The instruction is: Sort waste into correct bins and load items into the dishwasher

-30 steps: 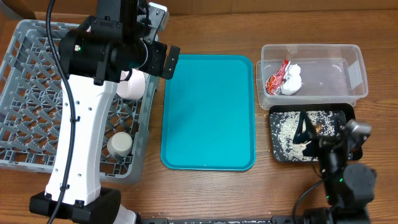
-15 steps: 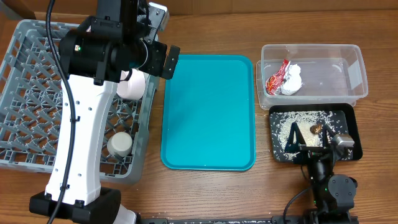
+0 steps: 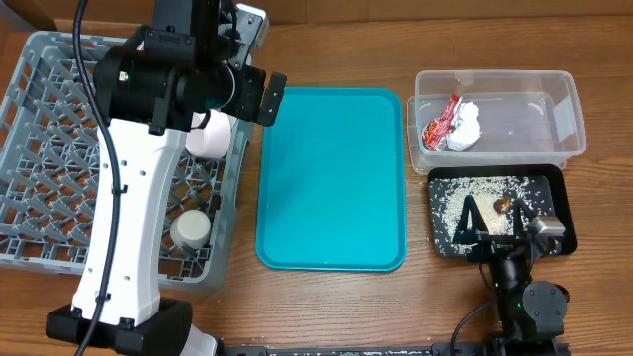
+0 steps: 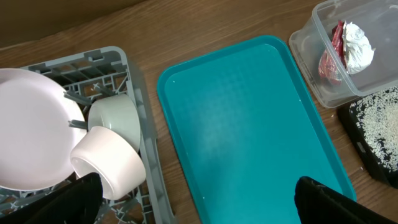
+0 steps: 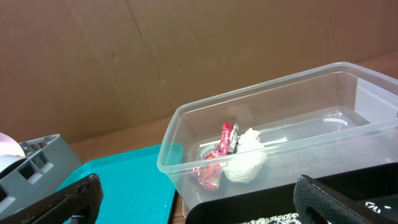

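The red wrapper (image 3: 440, 121) and white tissue (image 3: 466, 127) lie in the clear tub (image 3: 566, 107); both show in the right wrist view (image 5: 219, 163) (image 5: 247, 160). Rice grains (image 3: 453, 201) and the brown food bit (image 3: 502, 205) lie in the black tray (image 3: 554, 186). The grey rack (image 3: 49, 148) holds the white plate (image 4: 31, 124), two bowls (image 4: 115, 117) (image 4: 109, 163) and the cup (image 3: 191, 229). The chopsticks are out of view. My left gripper (image 4: 199, 202) is open and empty above the rack's right wall. My right gripper (image 3: 492, 225) is open and empty over the black tray's near edge.
The teal serving tray (image 3: 331, 178) lies between the rack and the bins, with nothing on it. The left arm's white link (image 3: 129, 227) reaches across the rack. A brown cardboard wall (image 5: 155, 56) stands behind the table.
My right gripper has come down a little. The left arm has not moved.
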You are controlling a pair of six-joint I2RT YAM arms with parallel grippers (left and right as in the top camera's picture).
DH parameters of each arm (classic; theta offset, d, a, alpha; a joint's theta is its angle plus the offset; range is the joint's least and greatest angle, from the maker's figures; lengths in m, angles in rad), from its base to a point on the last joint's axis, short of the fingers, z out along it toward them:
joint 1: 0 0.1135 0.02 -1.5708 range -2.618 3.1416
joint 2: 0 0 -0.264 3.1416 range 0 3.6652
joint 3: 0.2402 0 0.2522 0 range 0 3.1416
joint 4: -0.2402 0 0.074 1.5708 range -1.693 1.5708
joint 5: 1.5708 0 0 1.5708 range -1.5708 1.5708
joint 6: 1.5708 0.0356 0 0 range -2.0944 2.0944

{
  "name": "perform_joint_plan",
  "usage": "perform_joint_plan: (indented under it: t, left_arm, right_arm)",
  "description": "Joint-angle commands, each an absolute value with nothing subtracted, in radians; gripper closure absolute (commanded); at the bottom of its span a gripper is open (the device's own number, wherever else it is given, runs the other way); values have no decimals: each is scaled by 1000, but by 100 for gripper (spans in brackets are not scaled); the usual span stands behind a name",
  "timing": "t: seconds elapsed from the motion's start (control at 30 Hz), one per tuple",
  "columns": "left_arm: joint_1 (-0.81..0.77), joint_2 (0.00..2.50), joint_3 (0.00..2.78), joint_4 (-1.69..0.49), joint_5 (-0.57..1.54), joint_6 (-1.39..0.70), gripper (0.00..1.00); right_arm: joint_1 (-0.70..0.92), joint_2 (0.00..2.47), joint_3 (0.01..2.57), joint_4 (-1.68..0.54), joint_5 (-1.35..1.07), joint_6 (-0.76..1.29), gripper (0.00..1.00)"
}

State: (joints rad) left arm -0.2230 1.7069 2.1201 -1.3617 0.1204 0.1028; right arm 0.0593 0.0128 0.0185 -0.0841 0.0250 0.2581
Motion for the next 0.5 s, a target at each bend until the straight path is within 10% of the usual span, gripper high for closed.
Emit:
perform_joint_plan:
  t: [0.0, 0.47]
  left_arm:
    - [-223, 1709, 2122, -1358, 131, 89, 0]
    - [-223, 1710, 2122, -1362, 121, 89, 0]
  right_arm:
    - [57, 3, 8, -80, 21, 262, 0]
    - [57, 3, 8, -80, 21, 262, 0]
